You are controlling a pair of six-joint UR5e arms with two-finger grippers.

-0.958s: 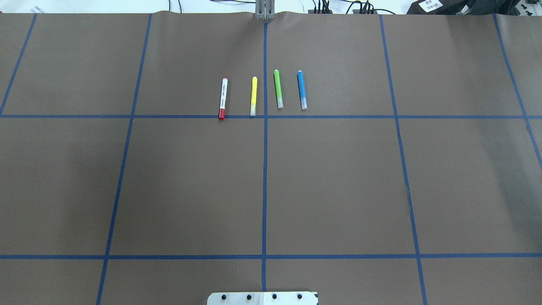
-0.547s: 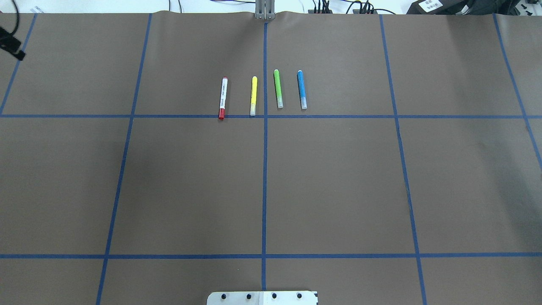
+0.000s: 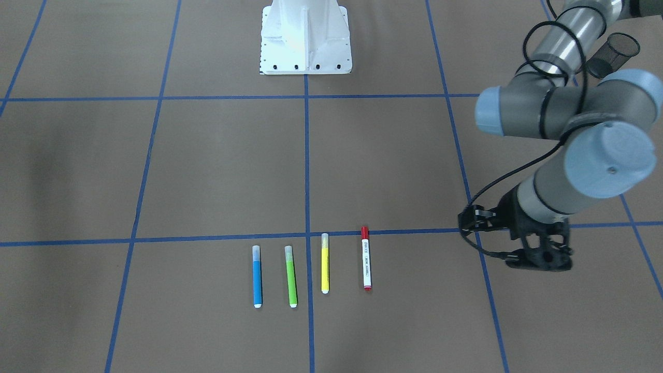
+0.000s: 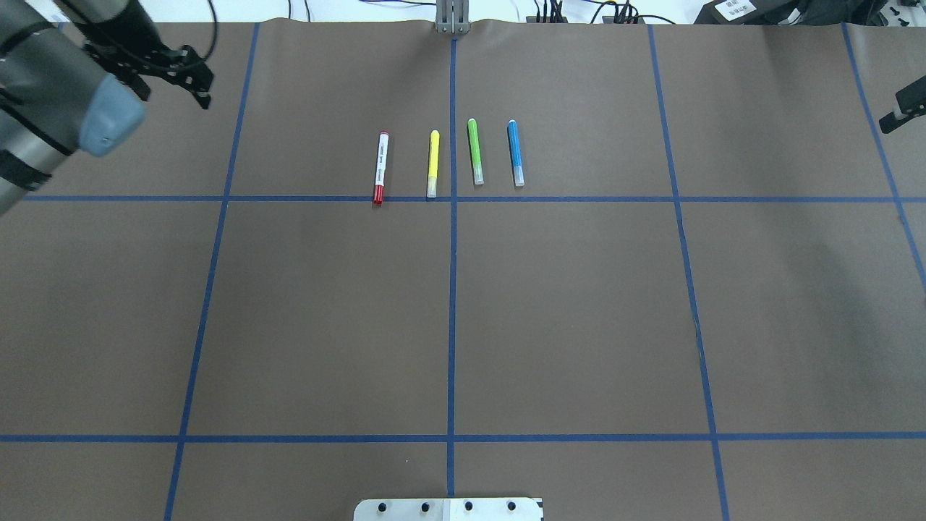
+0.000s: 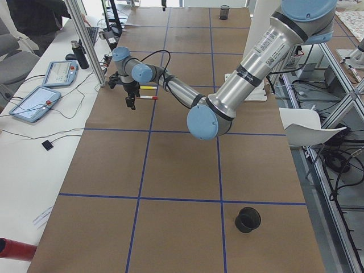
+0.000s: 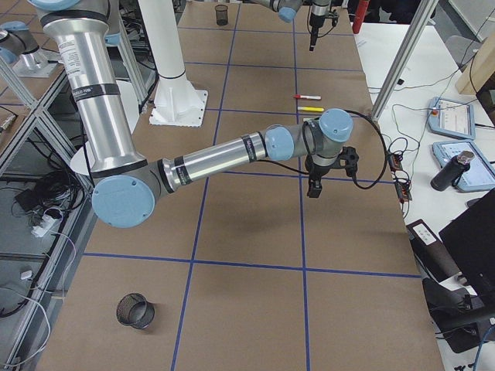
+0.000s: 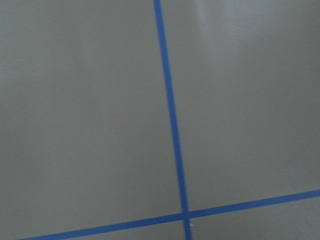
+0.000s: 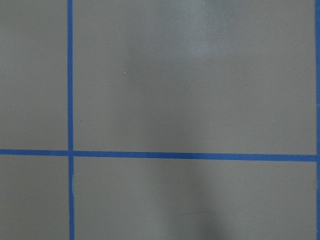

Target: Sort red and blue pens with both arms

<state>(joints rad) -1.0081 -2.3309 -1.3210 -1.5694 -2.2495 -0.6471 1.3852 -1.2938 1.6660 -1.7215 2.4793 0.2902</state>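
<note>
Left tool (image 3: 538, 259) hangs over the tabletop (image 4: 579, 304) out on the left, and I can't tell if its fingers are apart or together. Right tool (image 4: 899, 114) peeks in at the far right edge, equally unreadable. Both are well apart from the pens. Red pen (image 4: 380, 168) lies at the row's left end, cap on the blue tape line (image 4: 579, 199). Blue pen (image 4: 515, 153) lies at the right end, with the yellow marker (image 4: 433, 163) and green marker (image 4: 475, 151) between.
</note>
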